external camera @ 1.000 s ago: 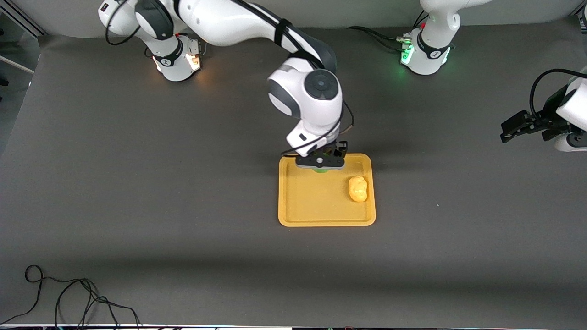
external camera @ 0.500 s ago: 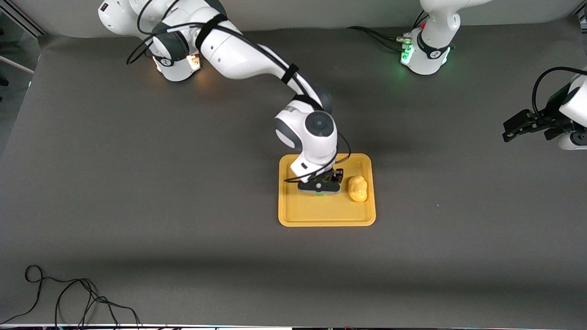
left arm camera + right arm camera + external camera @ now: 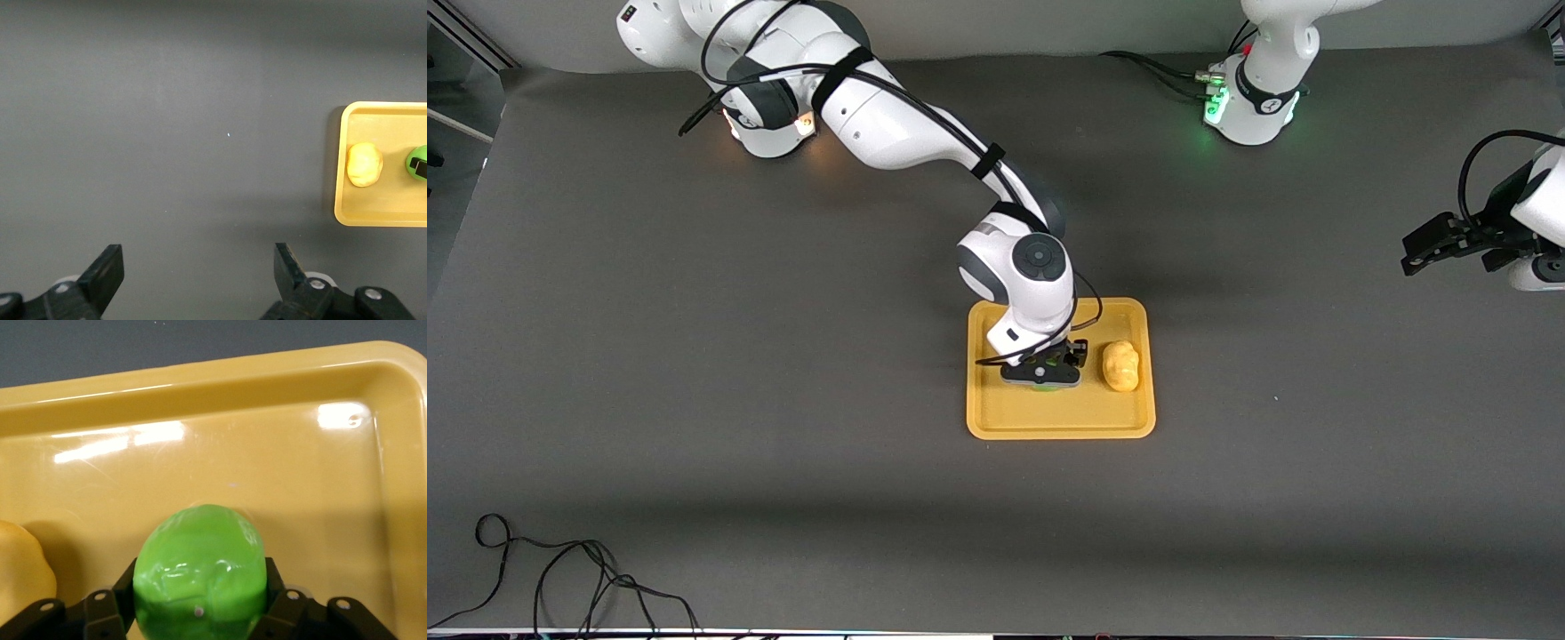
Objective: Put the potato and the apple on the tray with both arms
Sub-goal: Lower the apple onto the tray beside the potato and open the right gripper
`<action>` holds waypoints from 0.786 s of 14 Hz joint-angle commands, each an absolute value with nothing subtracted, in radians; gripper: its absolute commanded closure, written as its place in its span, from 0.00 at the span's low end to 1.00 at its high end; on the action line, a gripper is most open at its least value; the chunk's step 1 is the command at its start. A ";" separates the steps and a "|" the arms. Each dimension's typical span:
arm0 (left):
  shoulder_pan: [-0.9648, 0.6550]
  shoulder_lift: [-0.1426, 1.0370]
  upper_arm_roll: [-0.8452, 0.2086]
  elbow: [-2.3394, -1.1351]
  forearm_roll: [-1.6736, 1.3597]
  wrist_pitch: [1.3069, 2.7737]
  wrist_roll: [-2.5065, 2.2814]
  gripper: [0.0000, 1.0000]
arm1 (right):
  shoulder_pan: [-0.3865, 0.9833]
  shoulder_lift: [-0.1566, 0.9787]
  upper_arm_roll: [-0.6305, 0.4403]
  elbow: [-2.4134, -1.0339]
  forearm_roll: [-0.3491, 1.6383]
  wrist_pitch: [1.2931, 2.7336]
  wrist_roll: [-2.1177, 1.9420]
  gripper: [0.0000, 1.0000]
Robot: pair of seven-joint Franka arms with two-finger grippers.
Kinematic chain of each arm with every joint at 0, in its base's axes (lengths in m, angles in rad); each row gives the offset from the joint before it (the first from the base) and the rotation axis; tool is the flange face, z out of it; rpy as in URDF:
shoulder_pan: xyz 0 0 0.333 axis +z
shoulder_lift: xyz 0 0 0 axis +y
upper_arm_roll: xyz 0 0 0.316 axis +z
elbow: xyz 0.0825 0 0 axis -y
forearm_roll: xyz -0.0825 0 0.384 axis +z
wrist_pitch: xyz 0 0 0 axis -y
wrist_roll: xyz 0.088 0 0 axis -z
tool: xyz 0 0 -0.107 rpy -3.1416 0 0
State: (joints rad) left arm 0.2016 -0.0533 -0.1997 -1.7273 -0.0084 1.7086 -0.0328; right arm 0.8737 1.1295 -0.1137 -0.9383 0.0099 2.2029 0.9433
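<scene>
Right gripper [image 3: 1041,377]: low over the middle of the tray [image 3: 996,418], its black fingers [image 3: 110,607] clamped on either side of the apple [image 3: 200,570], which fills the gap between them.
Apple: bright green and glossy, held in the right gripper just above the tray floor or resting on it; from where I stand I cannot tell which. In the front view only a green sliver shows under the gripper body.
Potato [image 3: 1120,365]: lying on the tray floor, beside the apple, on the side of the tray toward the left arm's end of the table. It sits close to the rim there, apart from the right gripper.
Tray: orange-yellow, flat on the dark table [image 3: 694,356] near its middle, low rim all around, bright reflections on its floor in the right wrist view.
Right arm [image 3: 889,124]: reaches from its base down to the tray, wrist bent over it, black cable looped along it.
Left gripper [image 3: 1436,244]: up in the air over the left arm's end of the table, well apart from the tray, fingers [image 3: 107,270] spread wide with nothing between them; this arm waits.
Left wrist view: looks down on bare table, with the tray edge, potato [image 3: 364,164] and apple [image 3: 417,163] off at one side.
Cable [image 3: 560,578]: a loose black loop on the table, well apart from the tray, at the edge nearest the front camera.
</scene>
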 commanded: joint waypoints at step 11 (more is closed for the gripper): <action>0.206 -0.058 -0.199 -1.738 0.002 1.720 -0.018 0.00 | 0.859 0.961 -0.123 -0.896 0.001 1.958 0.951 0.00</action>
